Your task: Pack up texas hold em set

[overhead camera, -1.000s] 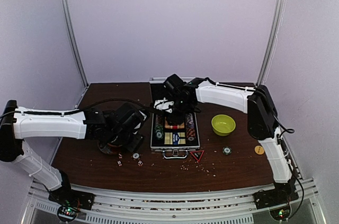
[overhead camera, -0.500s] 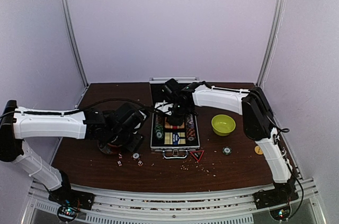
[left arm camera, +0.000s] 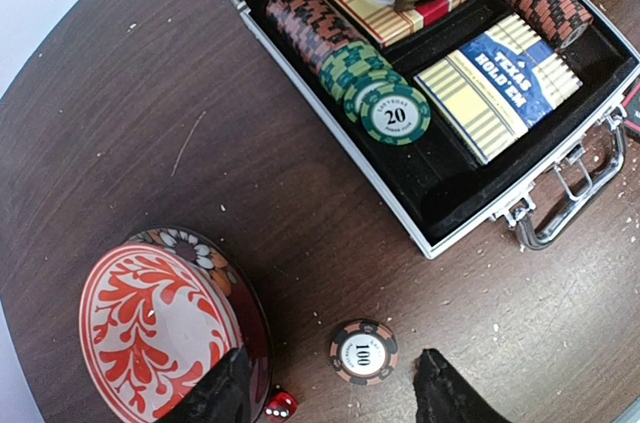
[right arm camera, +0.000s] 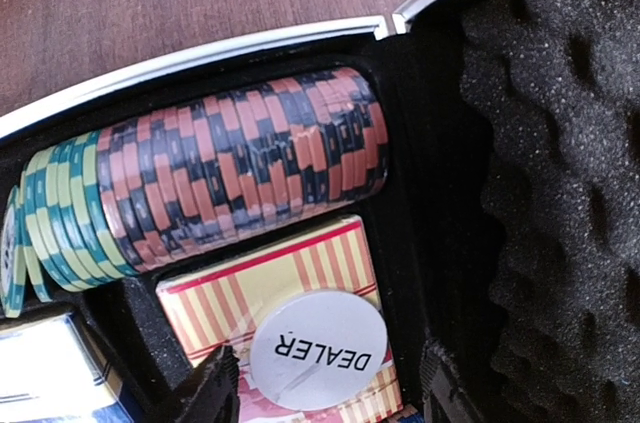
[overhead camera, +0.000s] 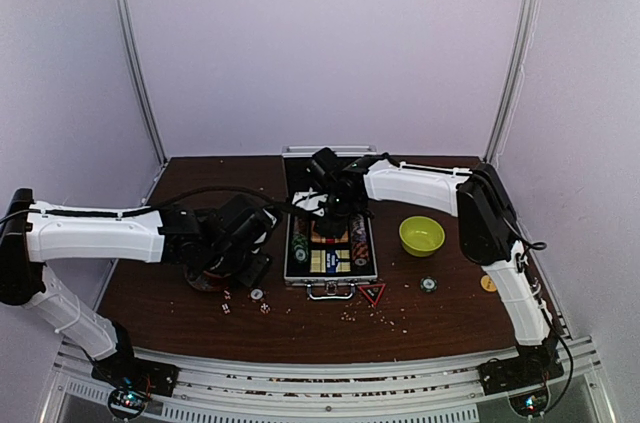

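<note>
R gripper (right arm camera: 320, 388) hung low inside the far end of the case (overhead camera: 330, 243), fingers apart w/ nothing clamped; the white DEALER button (right arm camera: 318, 348) lay flat between the tips on a red-striped deck (right arm camera: 270, 288). Just left of it a chip row (right arm camera: 240, 183) ran along the left wall; lid foam (right arm camera: 560, 173) stood close on the far side, so little room there. L gripper (left arm camera: 330, 393) hovered over bare table (left arm camera: 130, 143) left of the case, jaws part-open, empty. Between its tips, a 100 chip (left arm camera: 364, 350) lay flat; a red die (left arm camera: 280, 405) and the red tin (left arm camera: 165, 328) sat by the left finger, prob. touching it. Case handle (left arm camera: 575, 193) faced near.
</note>
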`<state>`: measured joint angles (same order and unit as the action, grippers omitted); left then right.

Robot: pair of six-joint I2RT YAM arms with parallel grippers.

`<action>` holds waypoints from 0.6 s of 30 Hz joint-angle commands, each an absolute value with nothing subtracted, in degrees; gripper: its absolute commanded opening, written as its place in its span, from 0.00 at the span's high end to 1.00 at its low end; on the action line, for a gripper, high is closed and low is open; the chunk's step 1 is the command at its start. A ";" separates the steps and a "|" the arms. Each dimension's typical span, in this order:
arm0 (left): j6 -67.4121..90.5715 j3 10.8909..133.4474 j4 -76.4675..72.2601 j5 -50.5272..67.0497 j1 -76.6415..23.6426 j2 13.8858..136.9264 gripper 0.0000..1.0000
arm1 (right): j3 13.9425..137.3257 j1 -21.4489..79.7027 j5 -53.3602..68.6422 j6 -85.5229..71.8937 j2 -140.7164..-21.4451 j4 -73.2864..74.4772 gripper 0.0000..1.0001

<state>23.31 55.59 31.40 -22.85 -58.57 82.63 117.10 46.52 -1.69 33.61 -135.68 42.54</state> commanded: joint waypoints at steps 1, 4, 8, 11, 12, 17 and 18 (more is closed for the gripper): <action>23.04 56.25 30.42 -24.11 -58.45 82.93 0.43 | 117.71 46.60 0.88 33.29 -132.67 46.11 0.36; 22.49 56.82 30.42 -24.43 -58.45 82.42 0.43 | 114.21 46.86 5.86 34.91 -128.11 48.70 0.36; 22.25 56.33 29.87 -24.68 -58.45 80.55 0.39 | 104.27 47.32 12.11 37.17 -119.44 49.15 0.34; 21.91 55.51 28.69 -24.74 -58.45 80.14 0.38 | 94.04 47.64 15.91 38.33 -111.06 47.78 0.34; 21.82 55.56 28.46 -24.66 -58.45 80.34 0.38 | 90.27 47.70 16.59 38.38 -108.09 46.75 0.34; 21.33 55.97 25.41 -23.15 -58.44 82.23 0.38 | 75.54 46.50 14.71 37.03 -96.10 46.63 0.36; 21.09 56.16 24.50 -22.09 -58.45 82.71 0.38 | 72.98 45.55 13.80 36.23 -94.33 47.30 0.37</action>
